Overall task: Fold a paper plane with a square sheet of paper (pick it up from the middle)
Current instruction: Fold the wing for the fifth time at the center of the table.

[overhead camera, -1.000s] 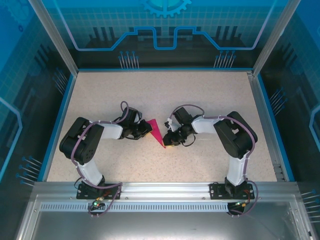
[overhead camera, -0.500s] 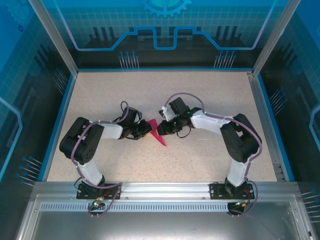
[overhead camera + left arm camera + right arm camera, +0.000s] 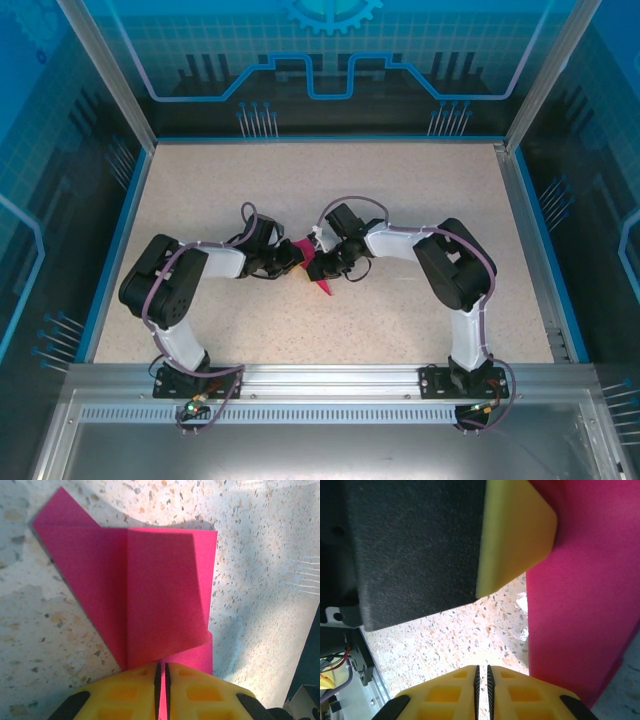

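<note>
Top view, middle of frame: thin magenta-pink folded paper sheet (image 3: 320,282) lies on speckled beige desk (image 3: 300,190), between two arms. Left gripper (image 3: 161,668) pressed together, pressing down on top of paper sheet. Folded flaps fan out above its yellow fingers (image 3: 125,692). Right gripper (image 3: 481,670) pressed together too, nothing between. Paper sheet just beside it, at right of frame.

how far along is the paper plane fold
Done: the pink paper is no longer a flat square; it is folded into overlapping layers with one pointed end. In hand: the left jaws are shut and press down on top of it, and the right jaws sit shut beside it with no paper between them. Left: the flaps look uneven and it is no slim dart yet, so more folds and creasing probably remain.
</note>
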Tool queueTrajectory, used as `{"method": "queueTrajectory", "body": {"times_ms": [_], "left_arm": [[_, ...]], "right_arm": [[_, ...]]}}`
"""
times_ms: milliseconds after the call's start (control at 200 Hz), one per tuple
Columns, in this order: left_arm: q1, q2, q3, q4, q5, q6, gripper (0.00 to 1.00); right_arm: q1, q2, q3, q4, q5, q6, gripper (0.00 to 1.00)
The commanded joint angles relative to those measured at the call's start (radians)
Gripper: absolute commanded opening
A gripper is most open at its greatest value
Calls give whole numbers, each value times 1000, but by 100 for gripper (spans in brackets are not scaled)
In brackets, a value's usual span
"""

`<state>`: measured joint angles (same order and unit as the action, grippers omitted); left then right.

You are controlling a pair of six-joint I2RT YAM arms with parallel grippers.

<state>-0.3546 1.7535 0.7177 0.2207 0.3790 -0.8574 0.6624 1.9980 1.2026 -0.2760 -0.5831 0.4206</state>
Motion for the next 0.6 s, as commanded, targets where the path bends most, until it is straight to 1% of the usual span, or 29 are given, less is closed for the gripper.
{"method": "queueTrajectory", "body": {"times_ms": [0, 220, 595], "left_arm": [[-4, 32, -2, -72, -42, 17, 16], [-5, 33, 0, -77, -43, 17, 16], [-4, 34, 2, -77, -44, 17, 16]], "right_arm": [[-10, 30, -13, -2, -31, -6, 14], [-16, 35, -29, -27, 9, -13, 14], [-19, 65, -16, -54, 8, -18, 13]]}}
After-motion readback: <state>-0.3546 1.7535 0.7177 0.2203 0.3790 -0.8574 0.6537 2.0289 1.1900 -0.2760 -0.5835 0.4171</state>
